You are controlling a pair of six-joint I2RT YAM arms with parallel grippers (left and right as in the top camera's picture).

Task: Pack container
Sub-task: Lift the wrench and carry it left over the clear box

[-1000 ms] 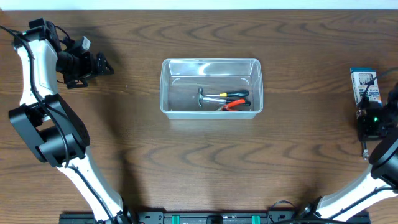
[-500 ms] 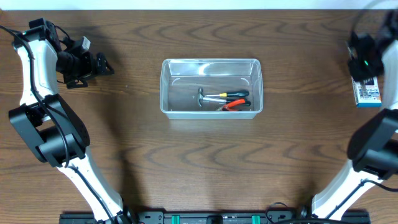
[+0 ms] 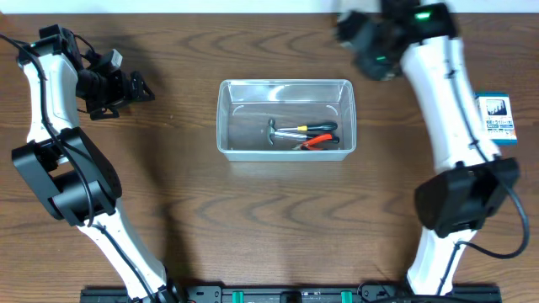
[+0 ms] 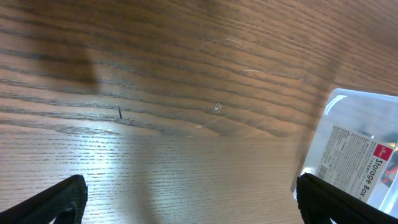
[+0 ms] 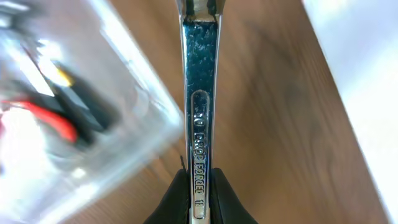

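1. Since a second ago the right arm has swung from the table's right edge, near the small blue-and-white printed box (image 3: pixel 497 118), up and inward. The right gripper (image 5: pixel 200 194) now shows blurred over the far right corner of the clear rectangular plastic container (image 3: pixel 286 86).
2. Its jaws are clenched on a flat steel wrench with stamped letters (image 5: pixel 199 93), which points straight away from the fingers, just beside the container's rounded corner.
3. This container stands in the middle of the brown wooden table (image 3: pixel 253 219). Some small hand tools with yellow, black and red handles (image 3: pixel 307 135) already lie in its right half.
4. Over at the left, the left gripper (image 3: pixel 137 87) hangs well apart from the container, jaws released wide and holding nothing.
5. I judge the step in hand is carrying the wrench to the container.
6. The next move calls for bringing the wrench fully over the rim, lowering it, then releasing.
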